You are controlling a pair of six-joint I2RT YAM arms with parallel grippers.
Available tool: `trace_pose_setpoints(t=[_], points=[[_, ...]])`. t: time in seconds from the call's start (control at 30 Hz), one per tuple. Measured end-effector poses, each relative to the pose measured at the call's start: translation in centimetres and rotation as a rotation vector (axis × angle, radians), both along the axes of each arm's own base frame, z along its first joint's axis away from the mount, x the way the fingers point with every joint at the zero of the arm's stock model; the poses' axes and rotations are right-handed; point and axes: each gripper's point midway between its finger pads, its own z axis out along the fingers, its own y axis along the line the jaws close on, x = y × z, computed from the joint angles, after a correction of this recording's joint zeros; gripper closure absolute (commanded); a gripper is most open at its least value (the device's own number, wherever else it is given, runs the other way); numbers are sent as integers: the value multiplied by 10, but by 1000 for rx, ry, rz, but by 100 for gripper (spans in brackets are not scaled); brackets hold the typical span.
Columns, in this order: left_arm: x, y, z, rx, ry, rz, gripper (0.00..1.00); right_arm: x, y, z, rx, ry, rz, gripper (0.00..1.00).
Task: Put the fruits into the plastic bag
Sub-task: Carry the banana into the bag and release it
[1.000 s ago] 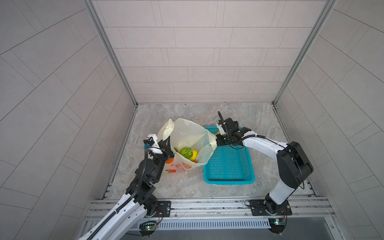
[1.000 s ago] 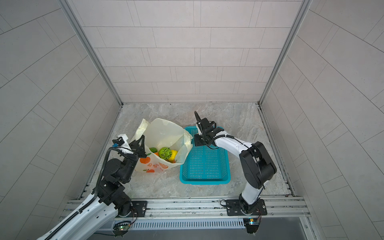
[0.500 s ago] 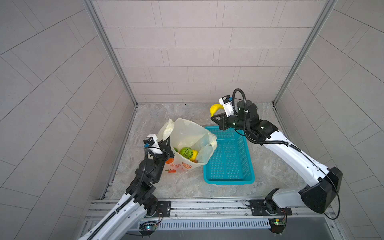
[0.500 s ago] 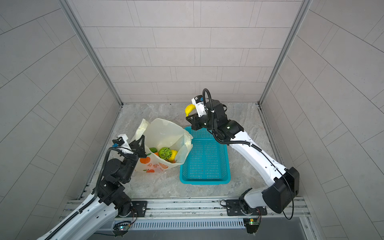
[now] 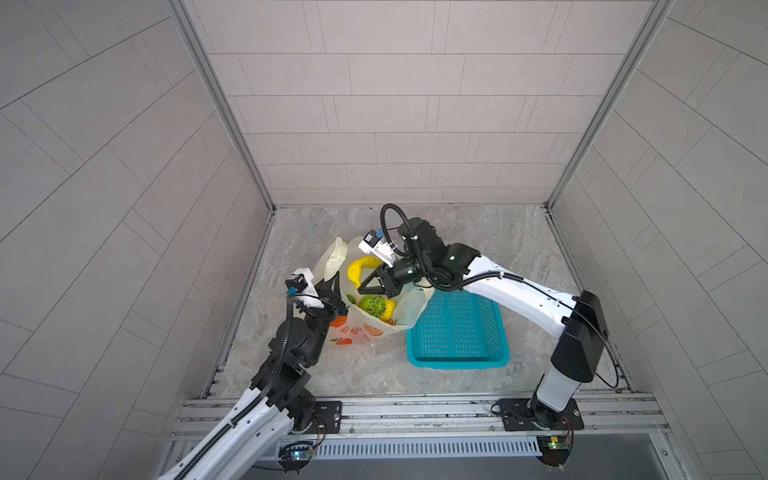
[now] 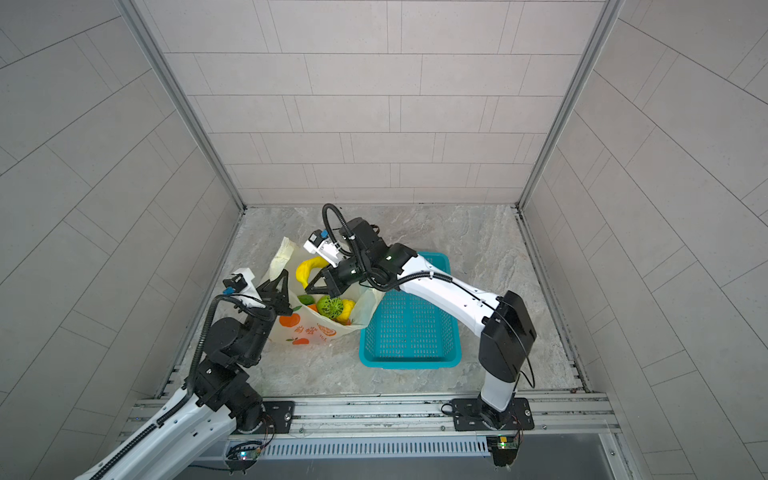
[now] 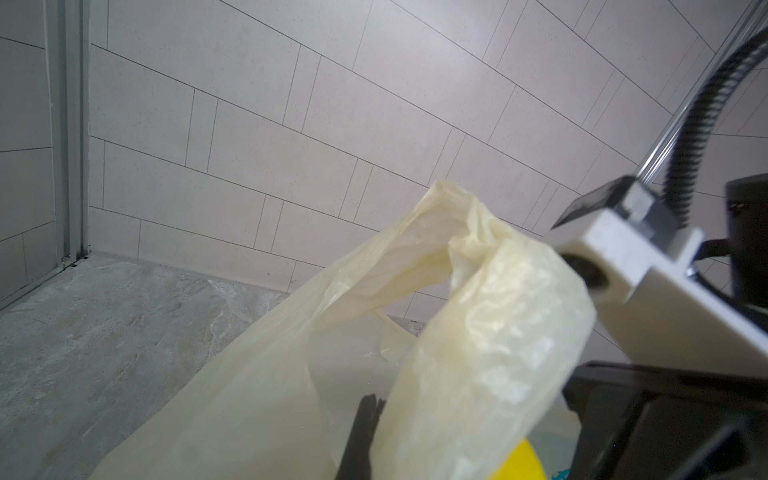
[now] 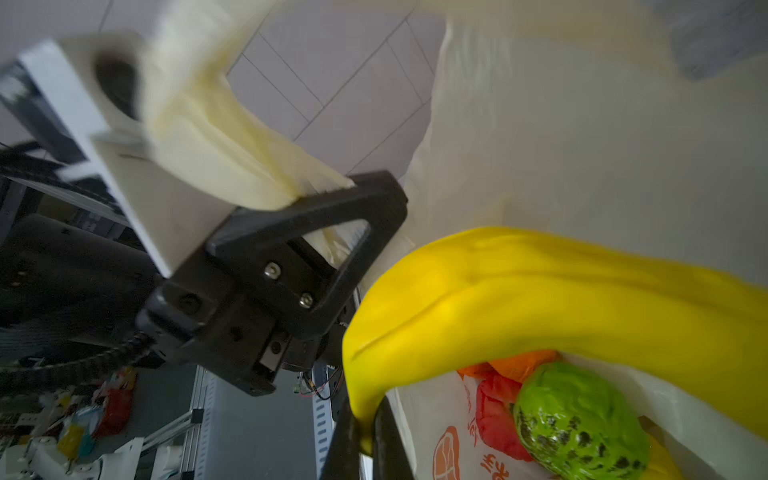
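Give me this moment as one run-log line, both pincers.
left pincer: shut on plastic bag | right pincer: shut on banana | banana: over open bag mouth | in bag: green bumpy fruit

Both top views look steeply down from high and far, sharing the whole surface around the plastic bag. Left wrist camera — tight beside the bag's handle, facing the back wall. Right wrist camera — close over the bag's mouth, facing the banana.
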Motion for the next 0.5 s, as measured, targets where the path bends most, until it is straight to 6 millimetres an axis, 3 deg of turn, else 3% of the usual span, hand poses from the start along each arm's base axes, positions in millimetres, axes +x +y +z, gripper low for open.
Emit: trace_pose_setpoints(t=[0.1, 0.3, 0.5], points=[[0, 0, 0, 0, 0, 0, 100, 3, 1, -17, -34, 43, 11, 97], [0, 0, 0, 0, 0, 0, 100, 17, 7, -17, -21, 62, 11, 97], [-1, 0, 1, -2, -3, 0, 100, 27, 19, -36, -42, 96, 14, 97]])
